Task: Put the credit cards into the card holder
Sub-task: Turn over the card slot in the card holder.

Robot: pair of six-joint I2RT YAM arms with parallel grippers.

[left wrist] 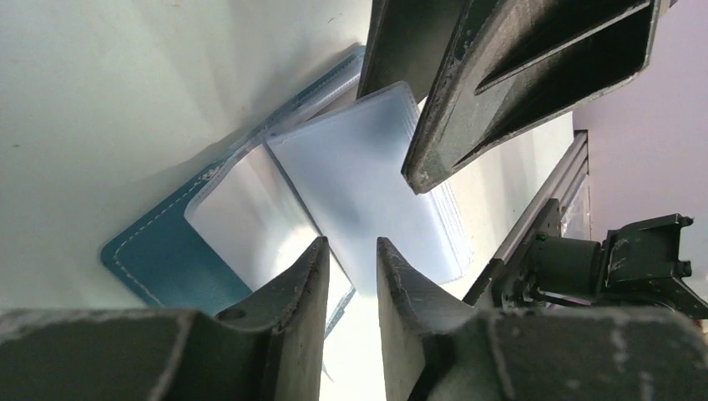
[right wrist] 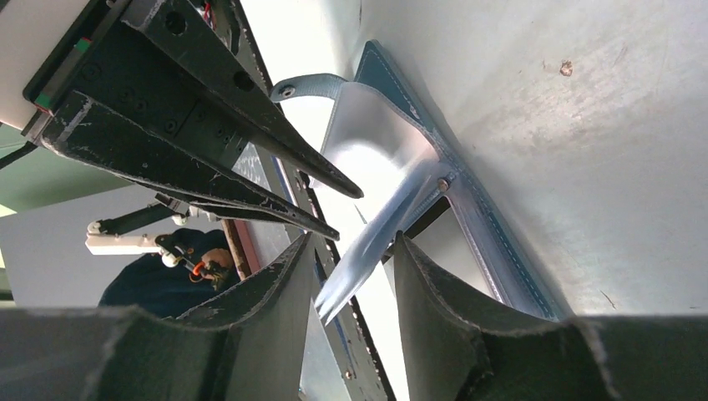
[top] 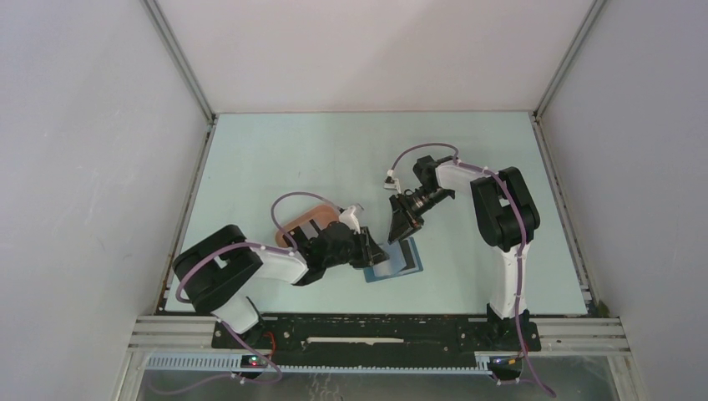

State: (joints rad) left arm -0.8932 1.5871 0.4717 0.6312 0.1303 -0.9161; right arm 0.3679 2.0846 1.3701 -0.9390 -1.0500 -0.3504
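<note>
1. my left gripper (left wrist: 352, 248) sits low at the edge of the card holder (left wrist: 159, 259), its jaws a narrow way apart. the clear sleeves (left wrist: 359, 184) run toward that gap, but i cannot tell whether one is pinched. closing blind here could crease a sleeve or drag the card holder along.
2. my right gripper (right wrist: 352, 242) stands about half open. one of those sleeves rises loose between its jaws, and as far as i can see neither jaw touches it. both pairs of fingers crowd the same spot, so a small slip could knock them together.
3. the card holder lies open on the table (top: 334, 150) between the two grippers, with its tab (right wrist: 309, 83) sticking out. nothing pins it down, so i judge a pull on a sleeve would lift or fold it.
4. i can pick out no credit cards for certain, and neither gripper carries one. the pink tray (top: 302, 219) lies beyond my left gripper, partly hidden.
5. i can read no brand, label or lettering anywhere.
</note>
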